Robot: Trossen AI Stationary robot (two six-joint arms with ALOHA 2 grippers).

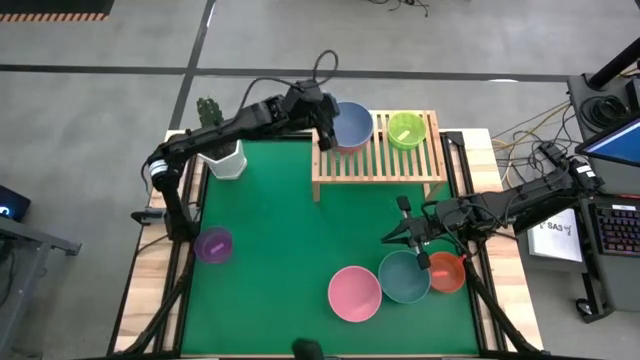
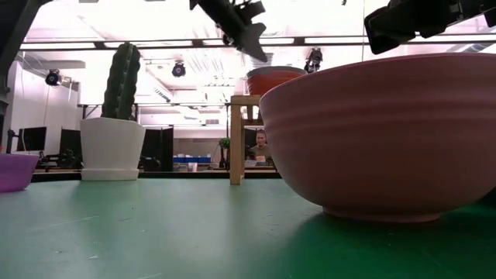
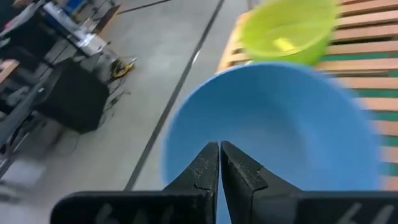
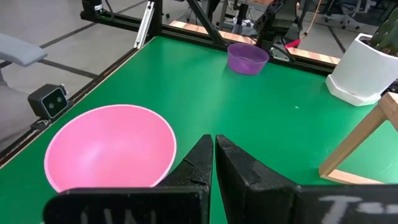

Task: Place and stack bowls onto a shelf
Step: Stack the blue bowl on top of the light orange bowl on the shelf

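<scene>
Upper centre of frame: left gripper point(image 1: 325, 137), closed and empty, hovers by blue bowl point(image 1: 352, 125) on shelf point(image 1: 378, 165) | right gripper point(image 1: 418, 238) closed, waiting | risk: nudge tips bowl off edge.

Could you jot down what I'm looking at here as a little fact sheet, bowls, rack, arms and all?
On the rack: blue bowl stacked on a red one, and a yellow-green bowl beside it
Rack: wooden shelf at the mat's far edge
On the mat: purple bowl, pink bowl, teal bowl, red-orange bowl
Left claw: shut, at the blue bowl's rim
Right claw: shut, above the mat near the pink bowl
Also there: potted cactus
</scene>
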